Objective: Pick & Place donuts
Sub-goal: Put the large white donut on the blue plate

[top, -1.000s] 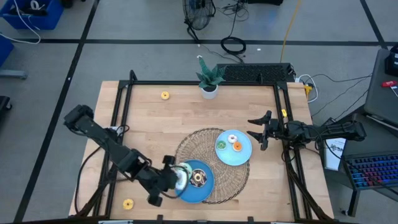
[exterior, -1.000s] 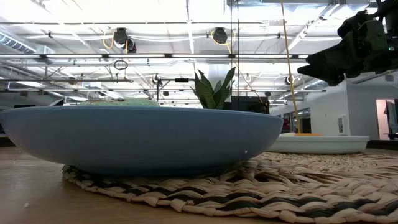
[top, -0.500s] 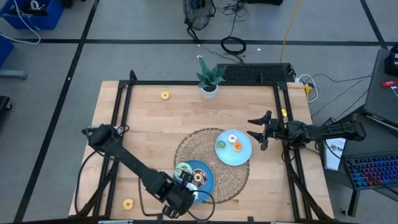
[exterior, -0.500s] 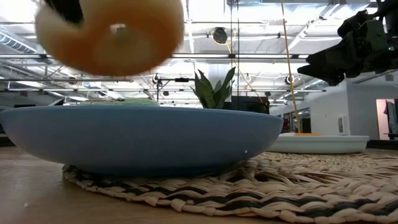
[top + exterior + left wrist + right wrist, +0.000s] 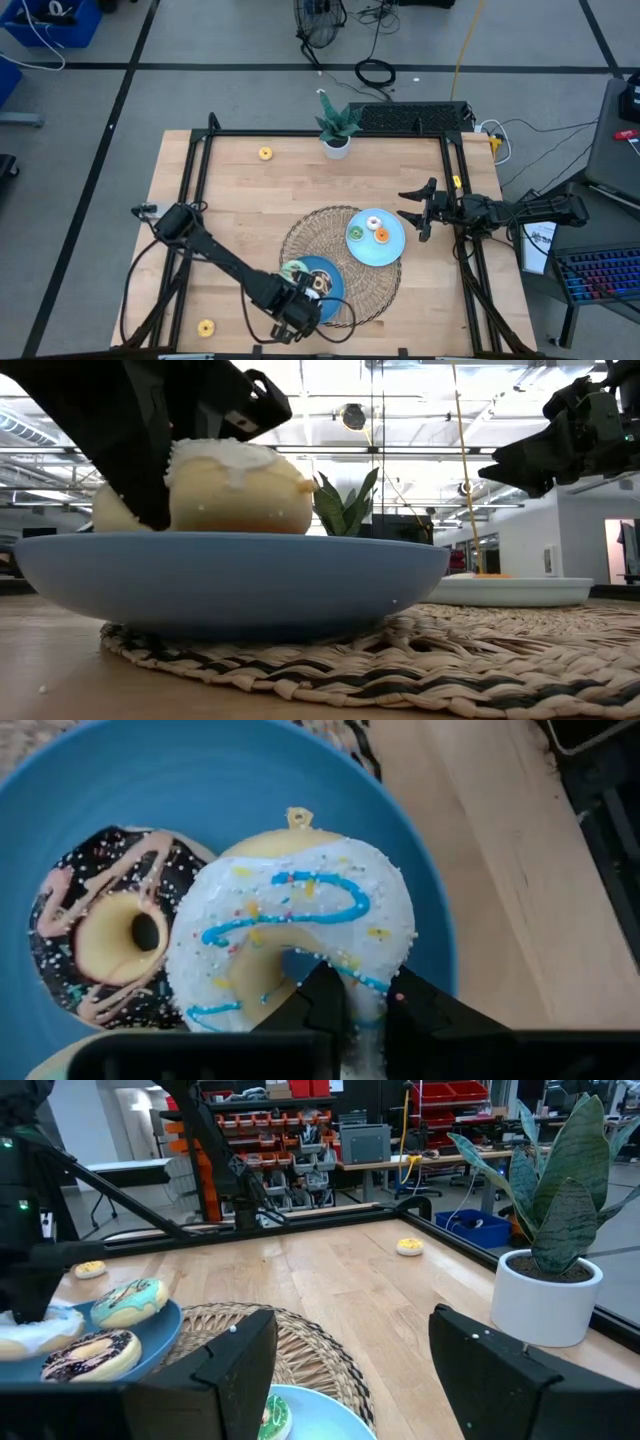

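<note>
Two blue plates sit on a round mat (image 5: 300, 235) in the middle of the table (image 5: 230, 200). The near plate (image 5: 335, 290) is at the lower middle of the high view. The far plate (image 5: 392, 250) is up and to the right of it, and a clear gap shows between their rims. A plant (image 5: 337, 128) stands at the upper middle.

The right gripper (image 5: 412, 215) waits just right of the far plate, with its jaws wide open and nothing in them. The left gripper (image 5: 365, 1010) is down over the near plate. Its jaws pinch the ring of a white donut (image 5: 300, 920) with blue squiggles, one finger by the hole and one outside. In the low view the white donut rests on that plate.

A brown donut (image 5: 100, 940) lies just beside it, touching, and a teal donut (image 5: 130, 1302) shares the plate. Three little donuts (image 5: 373, 223) lie on the far plate. One yellow donut (image 5: 265, 153) is at the table's upper left, and one more (image 5: 206, 327) is at the lower left.

These toys look light and a bit squashy, so a soft pinch should do. The icing looks smooth and may slip. The best hold, I think, is across the ring, not flat on top.
</note>
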Robot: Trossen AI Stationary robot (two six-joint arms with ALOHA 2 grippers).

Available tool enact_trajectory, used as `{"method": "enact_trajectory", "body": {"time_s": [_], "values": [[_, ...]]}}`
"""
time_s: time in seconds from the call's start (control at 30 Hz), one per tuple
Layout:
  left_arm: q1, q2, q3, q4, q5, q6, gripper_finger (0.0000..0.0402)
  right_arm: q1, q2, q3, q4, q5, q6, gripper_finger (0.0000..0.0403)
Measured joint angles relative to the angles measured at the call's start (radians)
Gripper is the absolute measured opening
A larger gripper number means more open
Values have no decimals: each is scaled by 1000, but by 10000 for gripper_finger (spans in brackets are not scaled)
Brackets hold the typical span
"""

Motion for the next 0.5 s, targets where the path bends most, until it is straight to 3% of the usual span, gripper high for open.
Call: {"method": "enact_trajectory", "body": {"time_s": [0.5], "values": [[10, -1, -9, -2, 30, -143, 56, 0, 0, 0, 0, 0, 0, 242]]}}
